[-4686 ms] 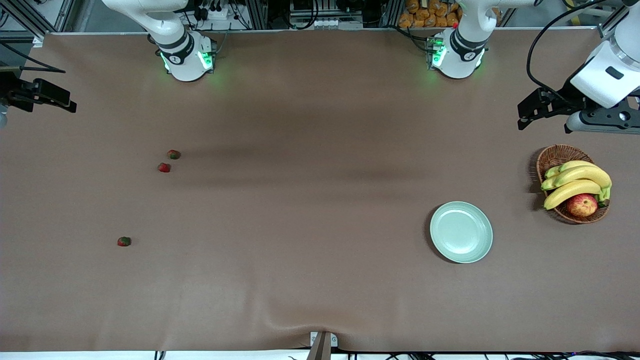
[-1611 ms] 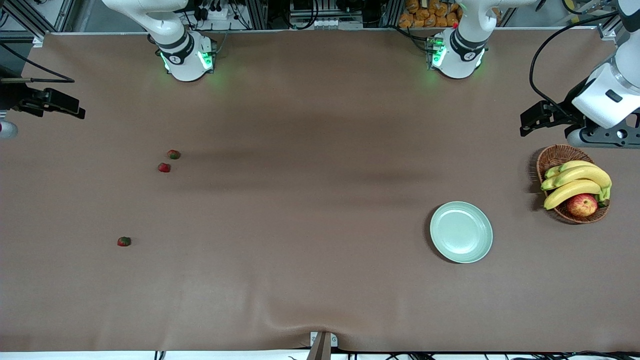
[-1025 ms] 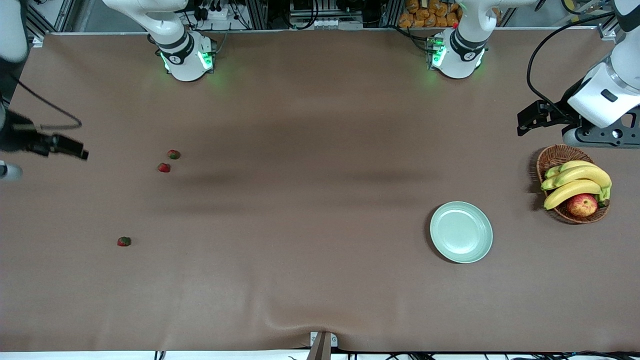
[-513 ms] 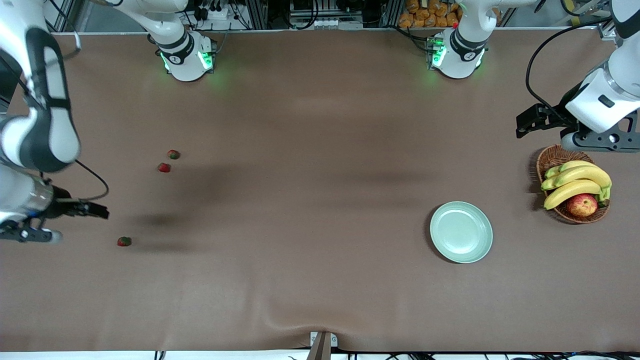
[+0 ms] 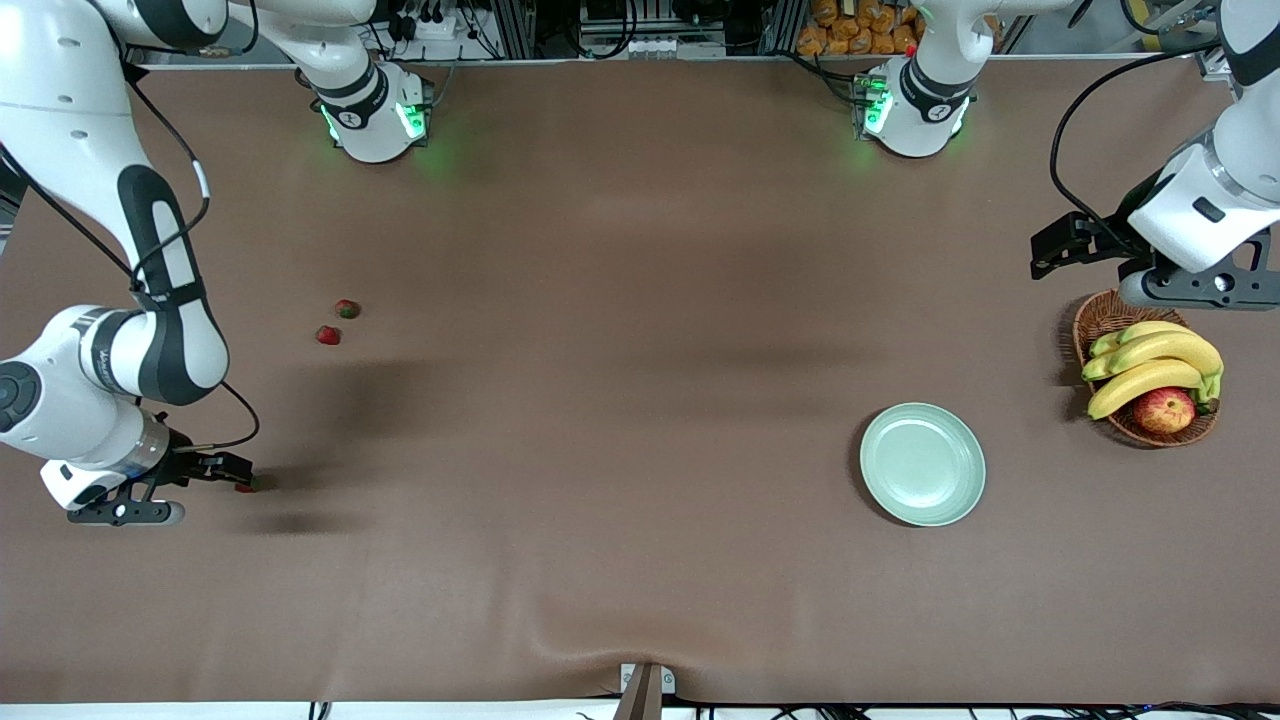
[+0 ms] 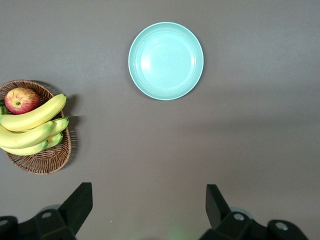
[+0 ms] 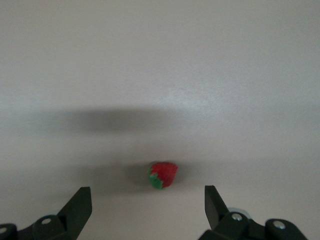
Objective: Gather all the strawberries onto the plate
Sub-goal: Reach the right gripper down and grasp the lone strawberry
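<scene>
The right gripper (image 5: 215, 470), wide open and empty, has swung down over the strawberry (image 7: 163, 175) nearest the desk's front edge, while the open, empty left gripper (image 5: 1085, 245) waits above the basket (image 5: 1110, 312).

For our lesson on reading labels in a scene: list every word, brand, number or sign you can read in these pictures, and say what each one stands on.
No text can be read in any view.
Right arm's wrist link: a small dark mark, too small to read.
Arm bases: small round badges, too small to read.
Plate, basket, strawberries and table cover: no markings.
</scene>
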Tool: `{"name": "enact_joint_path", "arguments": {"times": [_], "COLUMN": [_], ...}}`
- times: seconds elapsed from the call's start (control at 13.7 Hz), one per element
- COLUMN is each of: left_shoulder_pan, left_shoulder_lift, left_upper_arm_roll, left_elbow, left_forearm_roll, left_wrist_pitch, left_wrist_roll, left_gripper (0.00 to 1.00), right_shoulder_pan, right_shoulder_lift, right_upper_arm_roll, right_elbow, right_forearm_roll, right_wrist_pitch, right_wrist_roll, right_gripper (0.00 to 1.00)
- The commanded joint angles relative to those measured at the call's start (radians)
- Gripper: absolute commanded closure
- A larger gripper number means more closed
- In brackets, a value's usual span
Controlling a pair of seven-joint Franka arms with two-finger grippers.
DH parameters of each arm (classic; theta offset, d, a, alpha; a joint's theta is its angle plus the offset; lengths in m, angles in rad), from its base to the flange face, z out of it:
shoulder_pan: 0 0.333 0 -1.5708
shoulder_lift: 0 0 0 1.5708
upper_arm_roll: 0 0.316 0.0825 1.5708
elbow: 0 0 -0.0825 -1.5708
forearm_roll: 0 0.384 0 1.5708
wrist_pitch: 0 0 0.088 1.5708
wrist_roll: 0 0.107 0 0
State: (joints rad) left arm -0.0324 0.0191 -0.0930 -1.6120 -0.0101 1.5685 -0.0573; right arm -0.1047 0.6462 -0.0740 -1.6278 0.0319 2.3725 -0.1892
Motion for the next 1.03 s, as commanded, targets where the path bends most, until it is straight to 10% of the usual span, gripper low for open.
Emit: {"name": "enact_joint_path", "arguments": {"times": [0.0,0.95], "left_shoulder_pan": [0.008,0.008], "left_shoulder_lift": [0.009,0.021], "left_upper_arm_roll": [-0.004,-0.002], "left_elbow": [0.017,0.017], "left_forearm_roll": [0.002,0.009], "left_wrist_pitch": [-0.008,-0.004], "left_wrist_roll": [0.014,0.016], "left_gripper": [0.0,0.0], "right_shoulder_pan": [-0.032,-0.017], "right_shoulder_lift": [0.041,0.121], "right_upper_arm_roll": [0.017,0.017], "right_elbow": [0.032,0.036], "right_forearm_roll": [0.005,0.014], "right_wrist_pitch": [0.014,0.07], "right_wrist_roll": [-0.035,-0.029], "right_gripper": [0.0,0.11]}}
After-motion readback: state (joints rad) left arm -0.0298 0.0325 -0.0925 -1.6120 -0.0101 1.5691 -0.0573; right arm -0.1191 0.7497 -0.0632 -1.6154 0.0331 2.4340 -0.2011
